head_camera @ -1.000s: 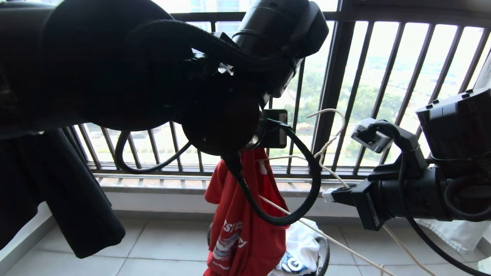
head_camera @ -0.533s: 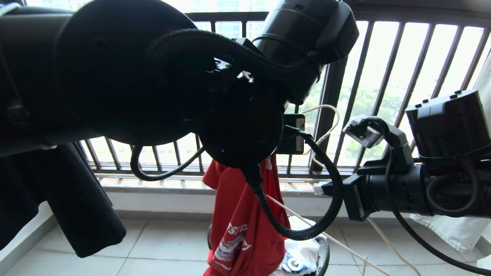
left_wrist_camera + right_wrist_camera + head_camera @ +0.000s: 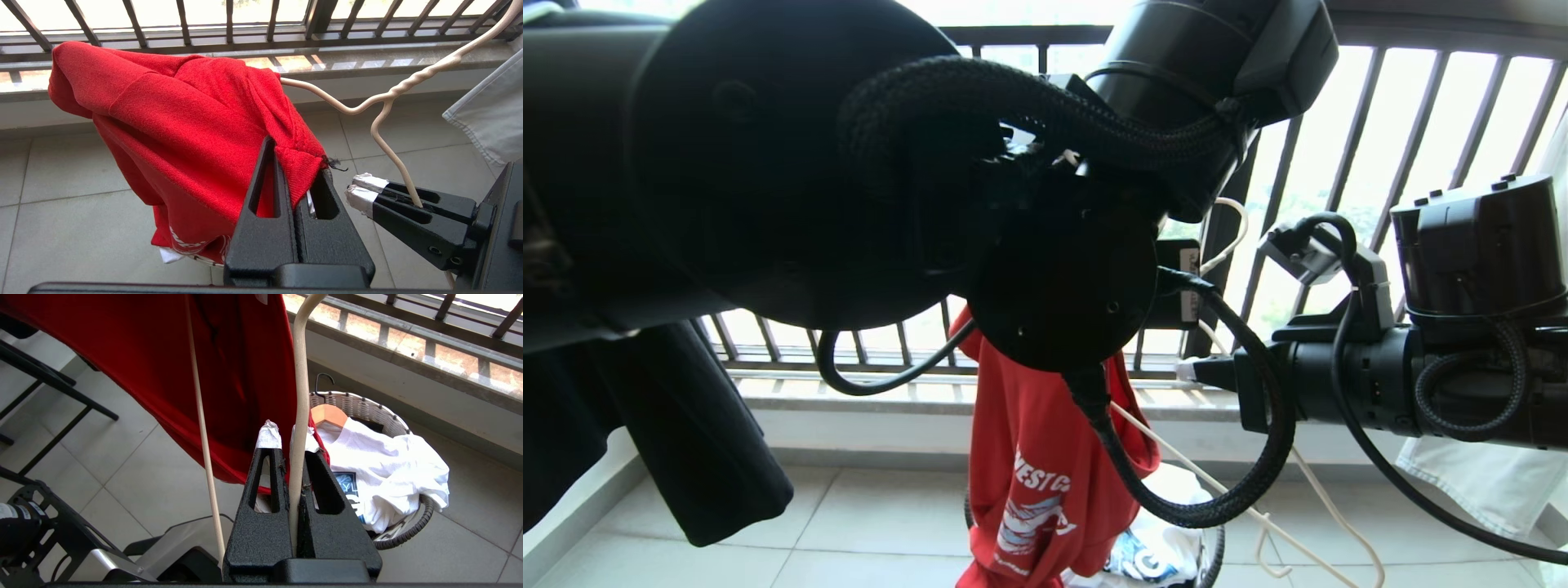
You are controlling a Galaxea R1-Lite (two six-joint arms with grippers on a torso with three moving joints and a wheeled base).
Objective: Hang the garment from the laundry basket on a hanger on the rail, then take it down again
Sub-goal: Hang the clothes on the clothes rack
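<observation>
Nearest the camera, the left gripper had its fingers pinching a fold of the red garment. Just beside it, the right gripper had its fingers clamped on the cream wire hanger. The garment hung draped over the hanger's arm. Below and beyond them, on the tiled floor, stood the laundry basket holding a white T-shirt, near the barred window railing.

One red T-shirt, one wire hanger, one basket, two grippers.
</observation>
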